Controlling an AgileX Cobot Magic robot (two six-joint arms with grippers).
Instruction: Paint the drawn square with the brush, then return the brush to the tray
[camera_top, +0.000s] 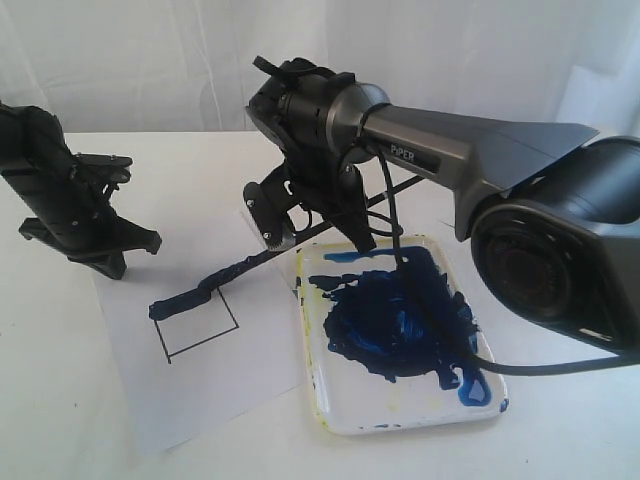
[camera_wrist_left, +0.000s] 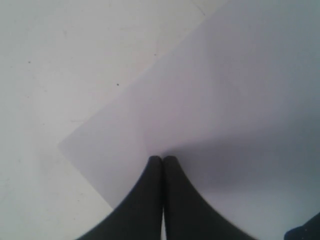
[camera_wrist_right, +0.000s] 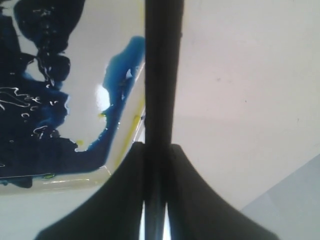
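The drawn square (camera_top: 200, 325) is a thin black outline on the white paper sheet (camera_top: 200, 390). A dark blue smear runs along its far edge, and its inside is white. The brush (camera_top: 250, 262) slants down from the right, with its blue-black tip resting near the square's far right corner. My right gripper (camera_top: 300, 238) is shut on the brush's black handle (camera_wrist_right: 162, 75), by the tray's far edge. The tray holds a large dark blue blotch (camera_top: 400, 315). My left gripper (camera_top: 118, 262) is shut and empty, its fingertips (camera_wrist_left: 155, 161) down on the sheet's far left part.
The sheet lies skewed on a white table (camera_top: 560, 440), reaching the tray's left side. In the right wrist view the tray's rim (camera_wrist_right: 127, 140) shows yellow stains beside the handle. A black cable (camera_top: 480, 350) crosses over the tray. A white curtain (camera_top: 150, 60) hangs behind.
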